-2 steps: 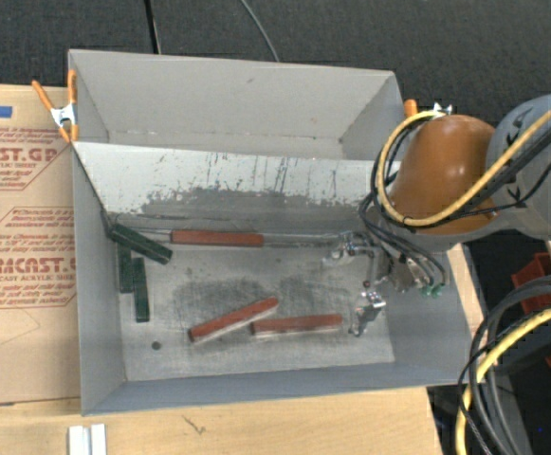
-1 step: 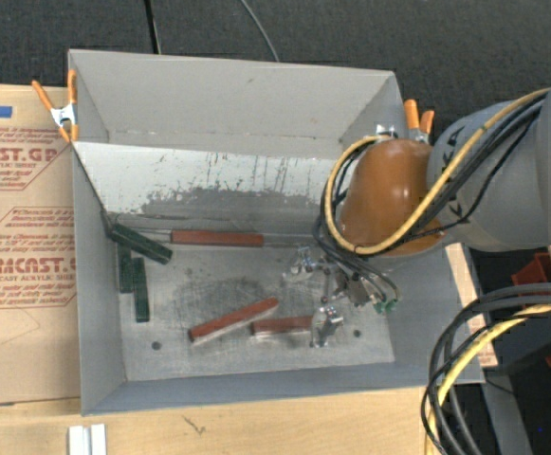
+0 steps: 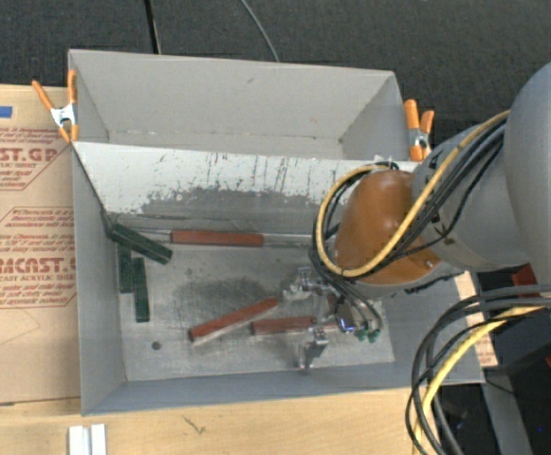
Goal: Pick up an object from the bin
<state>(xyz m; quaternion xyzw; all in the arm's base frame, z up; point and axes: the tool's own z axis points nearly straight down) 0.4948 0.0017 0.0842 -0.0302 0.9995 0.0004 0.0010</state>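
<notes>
Bin: grey metal bin [image 3: 228,102] with sloping walls and a scuffed floor. The arm enters from the right. Its orange wrist cover [image 3: 379,226], ringed by yellow and black cables [image 3: 330,218], hangs over the right third of the floor.

Gripper [image 3: 305,318]: low over the near-right part of the floor, with its fingers spread wide. We see one finger [image 3: 301,287] on the far side and the other on the near side of a short reddish-brown flat bar [image 3: 277,327]. The bar's right end lies in the gap between them. The gap is much wider than the bar, and we see no finger pressed against it. The near finger stands close to the foot of the near wall, and the right wall is just beyond the wrist, so room is tight on those two sides.

Other contents:
- A longer reddish-brown flat bar [image 3: 232,320] lies diagonally, and its right end is just beside the short bar's left end. We cannot tell whether they touch.
- A long reddish-brown strip [image 3: 216,239] lies along the foot of the far wall, well apart from the gripper.
- Three dark green flat bars sit at the left. One slants [image 3: 140,245] by the far-left corner. The other [image 3: 138,288] two run near-to-far, side by side, near the left wall.

Open room: we note bare floor in the centre between the far strip and the diagonal bar, and in the near-left corner.
</notes>
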